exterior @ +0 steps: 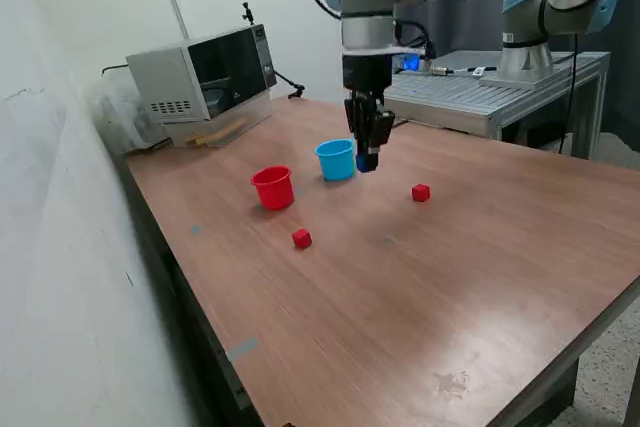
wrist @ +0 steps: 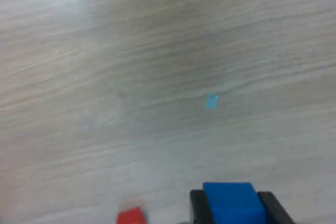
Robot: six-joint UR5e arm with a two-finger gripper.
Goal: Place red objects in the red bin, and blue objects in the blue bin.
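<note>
— On the wooden table [exterior: 450, 277] in the exterior view, what can you read? Any brand or label?

— No writing is legible there. The microwave [exterior: 205, 75] at the far corner shows only a dark door and a vent grille. Taking the blue cup [exterior: 336, 159] as landmark: the gripper [exterior: 366, 152] hangs just beside it, toward the exterior view's right, with a dark blue cube [exterior: 365, 162] clamped between its fingers. The red cup [exterior: 273, 188] stands near the blue cup, toward the exterior view's left. One red cube [exterior: 302, 238] lies in front of the red cup, nearer the camera; the other red cube [exterior: 421, 192] lies to the right of the blue cup, past the gripper. A second arm's base [exterior: 540, 37] sits on a metal bench [exterior: 480, 97] behind the table.

— And the wrist view?

— It shows the grasp plainly: the blue cube [wrist: 233, 203] sits between two black fingers [wrist: 198, 208], pressed on both sides. A red cube [wrist: 131, 216] is blurred at the frame edge, and a small bluish fleck [wrist: 211, 100] marks the wood. Neither cup is seen clearly here; only slivers of colour touch the frame's edge.
</note>
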